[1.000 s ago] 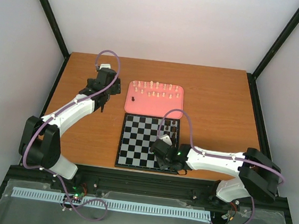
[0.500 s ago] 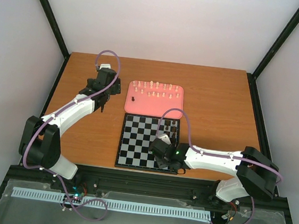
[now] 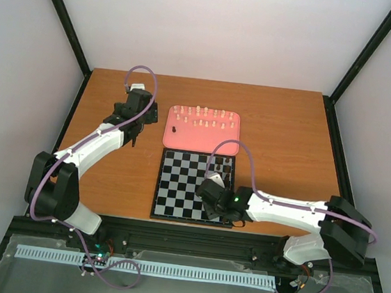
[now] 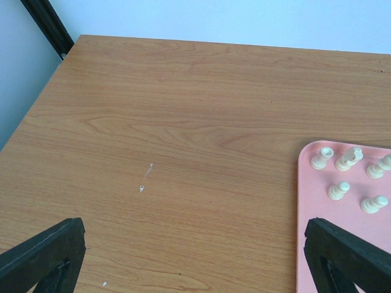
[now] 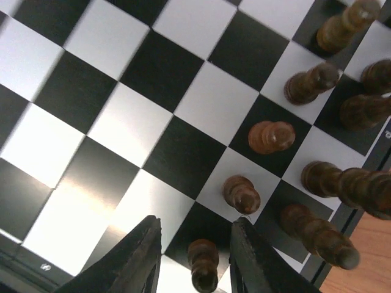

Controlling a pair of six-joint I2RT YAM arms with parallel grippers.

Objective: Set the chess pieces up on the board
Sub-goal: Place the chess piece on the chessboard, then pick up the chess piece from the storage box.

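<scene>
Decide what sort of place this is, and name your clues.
Probably a robotics lab test cell: two white-and-black robot arms bolted beside a brown wooden table, plain pale walls in a black frame around it, and a black-and-white checked chessboard as the exercise.

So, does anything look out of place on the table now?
One small dark brown chess piece sits on the pink rounded tray beside the pale cream pieces; the other dark pieces stand on the black-and-white board.

top: high, from near edge, whole table (image 3: 288, 128) | left wrist: low, shares tray (image 4: 313, 195) corner | right wrist: close, perhaps tilted, shares board (image 5: 201, 104)
</scene>
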